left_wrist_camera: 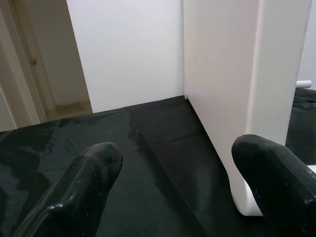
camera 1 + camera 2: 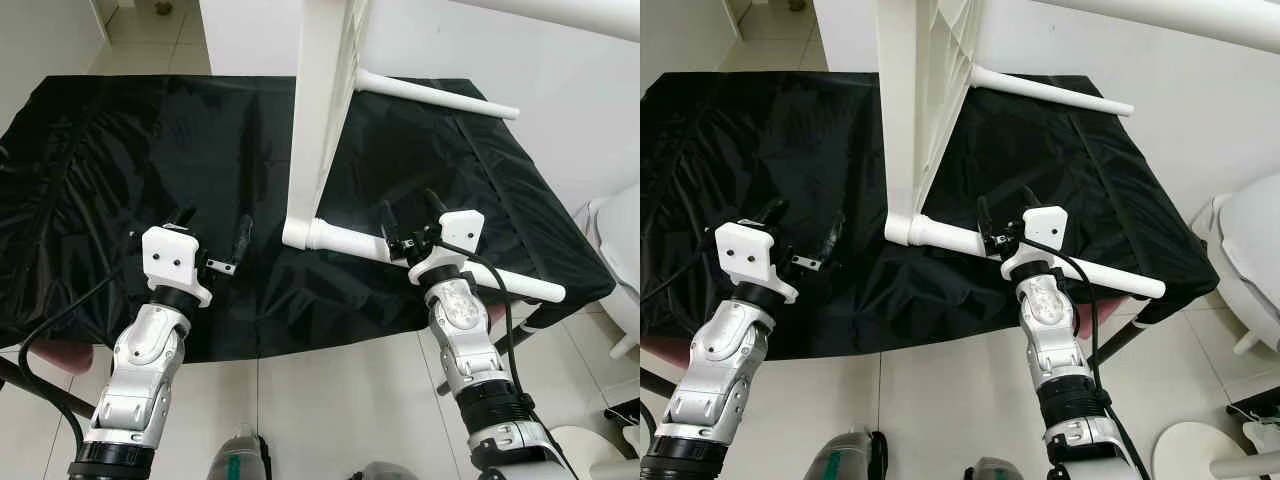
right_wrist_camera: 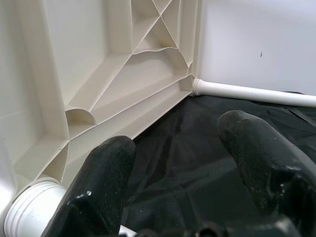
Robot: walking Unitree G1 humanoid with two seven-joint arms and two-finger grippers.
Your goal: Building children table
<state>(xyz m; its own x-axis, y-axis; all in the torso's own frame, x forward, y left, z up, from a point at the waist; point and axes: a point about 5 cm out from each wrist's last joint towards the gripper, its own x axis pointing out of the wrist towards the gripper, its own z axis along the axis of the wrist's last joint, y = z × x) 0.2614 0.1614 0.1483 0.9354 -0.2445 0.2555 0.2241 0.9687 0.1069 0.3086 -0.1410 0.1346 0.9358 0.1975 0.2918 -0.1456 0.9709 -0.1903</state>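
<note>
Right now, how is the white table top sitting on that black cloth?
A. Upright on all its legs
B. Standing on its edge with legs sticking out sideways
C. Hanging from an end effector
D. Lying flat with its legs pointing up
B: the white table top stands on edge on the black cloth, a leg lying level beside the right end effector.

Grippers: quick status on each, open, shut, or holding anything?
Left gripper: open, holding nothing, over the black cloth.
Right gripper: open, holding nothing, at the near white table leg.
</note>
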